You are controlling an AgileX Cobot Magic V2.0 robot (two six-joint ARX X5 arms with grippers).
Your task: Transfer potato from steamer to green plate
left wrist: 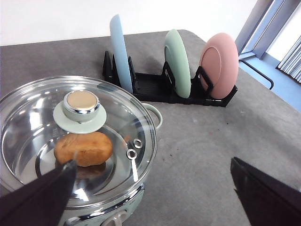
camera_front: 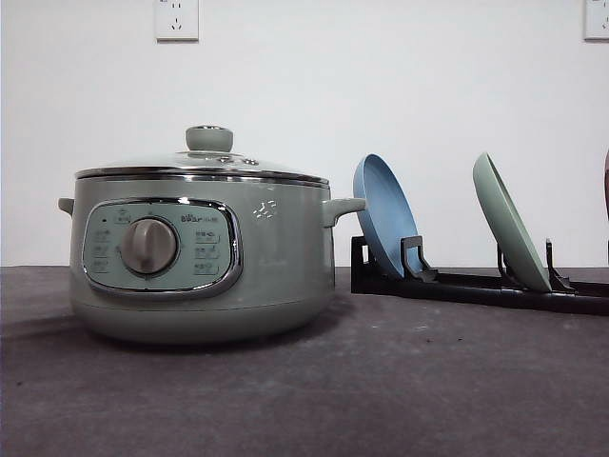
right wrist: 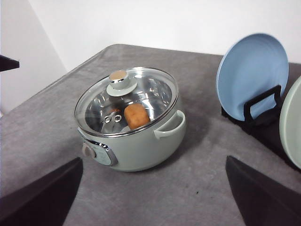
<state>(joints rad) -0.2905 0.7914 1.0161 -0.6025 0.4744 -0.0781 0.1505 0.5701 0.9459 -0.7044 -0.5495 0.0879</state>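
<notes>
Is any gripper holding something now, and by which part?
Nothing is held. The left gripper and right gripper are open; the orange-brown potato lies under the glass lid.

From the front, the big round sage-green steamer pot [camera_front: 200,257] hides its inside, and the tiny signs on its panel are too small to read. A dark red-brown thing [camera_front: 606,181] is cut off at the right edge. In the right wrist view the pale mint-green round plate [right wrist: 292,125] is cut off too.
</notes>
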